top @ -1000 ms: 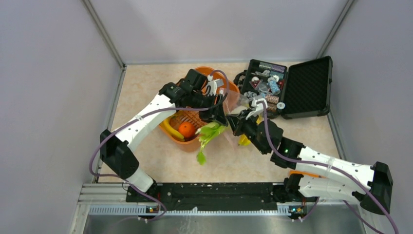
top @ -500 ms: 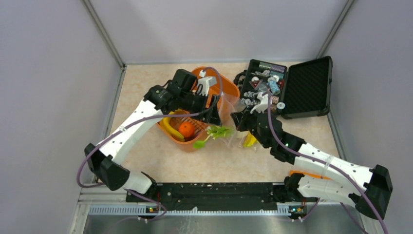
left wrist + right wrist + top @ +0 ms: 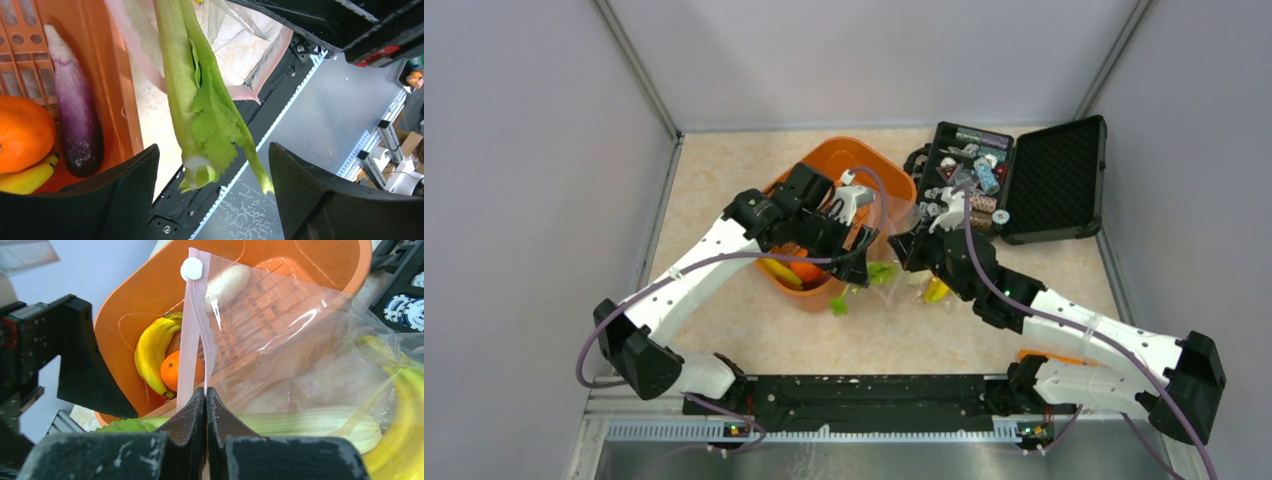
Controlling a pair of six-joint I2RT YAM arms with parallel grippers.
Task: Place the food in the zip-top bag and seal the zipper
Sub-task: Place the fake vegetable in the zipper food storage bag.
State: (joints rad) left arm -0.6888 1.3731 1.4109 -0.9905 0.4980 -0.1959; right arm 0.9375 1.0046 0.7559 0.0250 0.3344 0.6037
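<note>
**Celery** (image 3: 200,100). Centre of the left wrist frame. Long axis runs from the bag (image 3: 300,340) mouth at the top down to the leafy end; stalk end inside, leaves outside. Pale green, ribbed, ragged leaf.

**Left gripper** (image 3: 214,150). Spread wide either side of the leaves, apparently gripping nothing. It is the nearer arm for any push inward.

**Right gripper** (image 3: 206,390). Pressed together, pinching the zipper (image 3: 192,340), a pinkish strip rising to a white slider (image 3: 190,269).

**Bagged banana** (image 3: 395,385). Lower right, inside the bag.

**Basket** (image 3: 115,75). Left of frame, holding eggplant (image 3: 75,120), orange (image 3: 22,130) and bananas (image 3: 25,180), all unbagged.
</note>
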